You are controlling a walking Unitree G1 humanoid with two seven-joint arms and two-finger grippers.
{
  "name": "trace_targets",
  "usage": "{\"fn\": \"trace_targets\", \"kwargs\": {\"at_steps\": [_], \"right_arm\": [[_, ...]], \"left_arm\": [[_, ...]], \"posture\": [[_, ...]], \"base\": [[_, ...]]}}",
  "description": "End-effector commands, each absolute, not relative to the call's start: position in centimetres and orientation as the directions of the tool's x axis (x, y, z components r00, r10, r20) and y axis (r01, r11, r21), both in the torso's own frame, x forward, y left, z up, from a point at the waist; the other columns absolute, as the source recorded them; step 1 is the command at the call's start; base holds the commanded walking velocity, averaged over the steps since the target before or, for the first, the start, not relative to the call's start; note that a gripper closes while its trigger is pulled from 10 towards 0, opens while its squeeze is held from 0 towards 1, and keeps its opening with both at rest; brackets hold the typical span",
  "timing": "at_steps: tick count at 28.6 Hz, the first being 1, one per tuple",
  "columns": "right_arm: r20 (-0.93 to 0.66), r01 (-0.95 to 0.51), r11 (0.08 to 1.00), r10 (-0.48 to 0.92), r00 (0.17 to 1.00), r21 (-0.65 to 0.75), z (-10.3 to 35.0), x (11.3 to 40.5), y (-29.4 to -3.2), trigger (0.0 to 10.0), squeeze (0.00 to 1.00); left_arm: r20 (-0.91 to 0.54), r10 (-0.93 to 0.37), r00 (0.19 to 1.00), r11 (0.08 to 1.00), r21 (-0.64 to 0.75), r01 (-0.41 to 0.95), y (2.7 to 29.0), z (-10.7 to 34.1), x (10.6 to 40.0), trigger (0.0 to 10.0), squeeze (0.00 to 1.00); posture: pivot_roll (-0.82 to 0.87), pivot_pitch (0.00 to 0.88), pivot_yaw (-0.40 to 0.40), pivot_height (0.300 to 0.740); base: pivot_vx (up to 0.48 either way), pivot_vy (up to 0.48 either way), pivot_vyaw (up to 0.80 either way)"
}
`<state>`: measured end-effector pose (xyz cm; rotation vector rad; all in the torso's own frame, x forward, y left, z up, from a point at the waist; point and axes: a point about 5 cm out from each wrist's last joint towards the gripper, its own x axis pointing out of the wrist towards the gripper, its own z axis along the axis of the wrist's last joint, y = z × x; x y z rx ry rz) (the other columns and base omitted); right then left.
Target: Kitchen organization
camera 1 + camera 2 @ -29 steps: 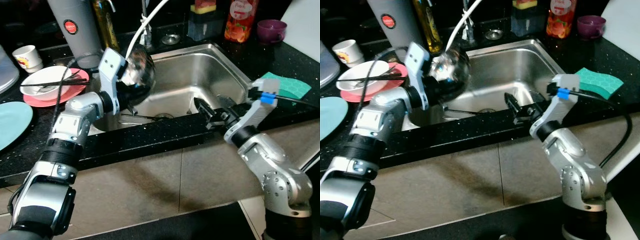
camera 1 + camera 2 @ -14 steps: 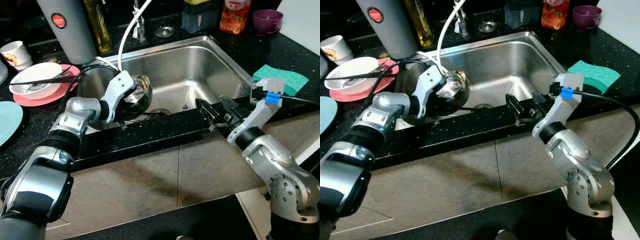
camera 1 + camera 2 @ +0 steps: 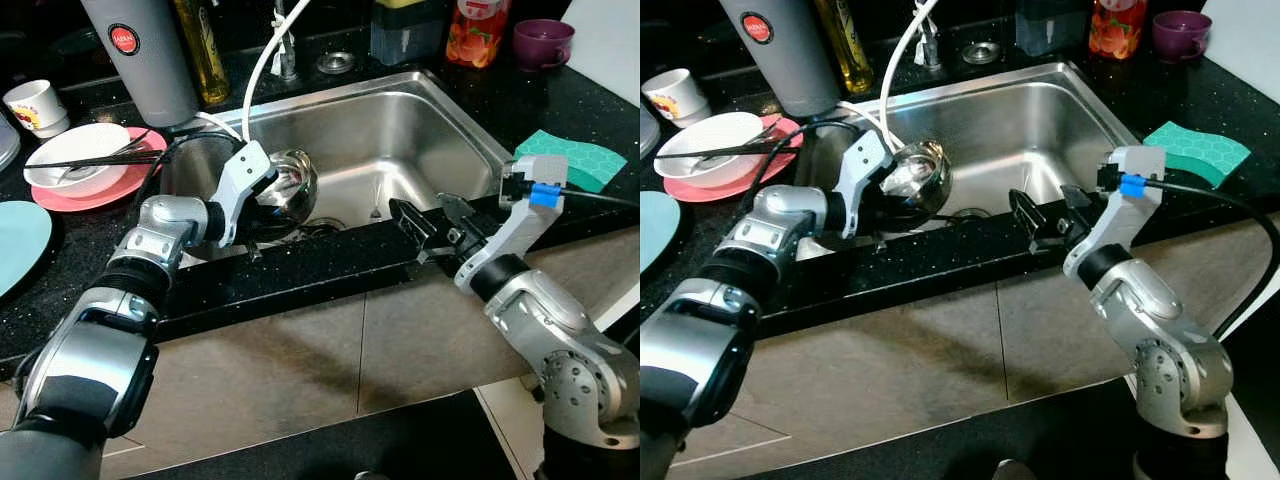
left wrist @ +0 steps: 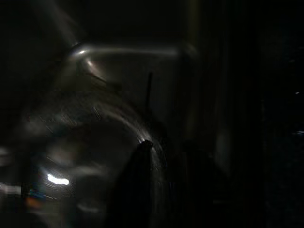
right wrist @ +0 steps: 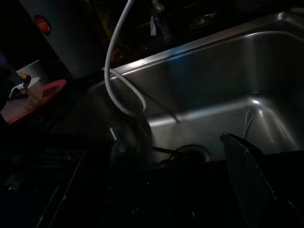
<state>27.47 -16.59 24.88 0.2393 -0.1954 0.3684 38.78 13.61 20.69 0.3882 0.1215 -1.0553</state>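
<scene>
Right gripper [image 3: 432, 222], fingers spread apart with nothing between them, poised over the black counter edge [image 3: 330, 262] at the front of the sink [image 3: 470, 140]. Left gripper [image 3: 268, 195], inside the sink's left part, fingers clamped on a shiny steel bowl [image 3: 290, 185] held tilted above the sink floor, near the drain. Beyond the right fingers, a green sponge [image 3: 570, 165] on the counter and, farther back, a purple cup. Beyond the left fingers, a white bowl [image 3: 85, 168] with chopsticks on a pink plate [image 3: 70, 195]; farther back, a grey canister [image 3: 140, 55], an oil bottle [image 3: 200, 50] and a white hose [image 3: 262, 70]
</scene>
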Motion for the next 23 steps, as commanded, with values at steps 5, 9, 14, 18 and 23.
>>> {"fn": "trace_targets", "kwargs": {"at_steps": [5,9,14,18,23], "right_arm": [[0.237,-0.385,0.901,0.338,0.911,0.197,25.1,27.4,-16.5,10.0,0.0],[0.24,-0.388,0.9,0.34,0.909,0.198,25.1,27.4,-16.4,10.0,0.0],[0.285,-0.461,0.862,0.397,0.873,0.21,25.6,27.4,-15.5,10.0,0.0],[0.314,-0.526,0.821,0.45,0.836,0.223,25.8,27.4,-14.6,10.0,0.0],[0.339,-0.583,0.784,0.5,0.797,0.213,25.9,27.4,-13.7,10.0,0.0]], "left_arm": [[-0.276,-0.819,0.503,0.435,0.273,0.858,14.1,21.1,38.9,10.0,1.0],[-0.235,-0.819,0.524,0.452,0.298,0.841,14.3,22.1,39.1,10.0,1.0],[0.026,-0.82,0.572,0.536,0.386,0.75,14.9,27.5,38.7,10.0,1.0],[0.177,-0.797,0.577,0.592,0.417,0.689,15.2,30.1,37.4,10.0,0.0],[0.277,-0.755,0.594,0.65,0.433,0.624,15.5,31.6,36.0,10.0,0.0]], "posture": [[-0.12,0.1,0.121,0.74],[-0.12,0.09,0.12,0.74],[-0.1,0.057,0.107,0.74],[-0.08,0.035,0.096,0.74],[-0.06,0.018,0.087,0.74]], "base": [[0.0,0.0,0.0],[0.0,0.0,0.0],[0.0,0.0,0.0],[0.0,0.0,0.0],[0.0,0.0,0.0]]}}
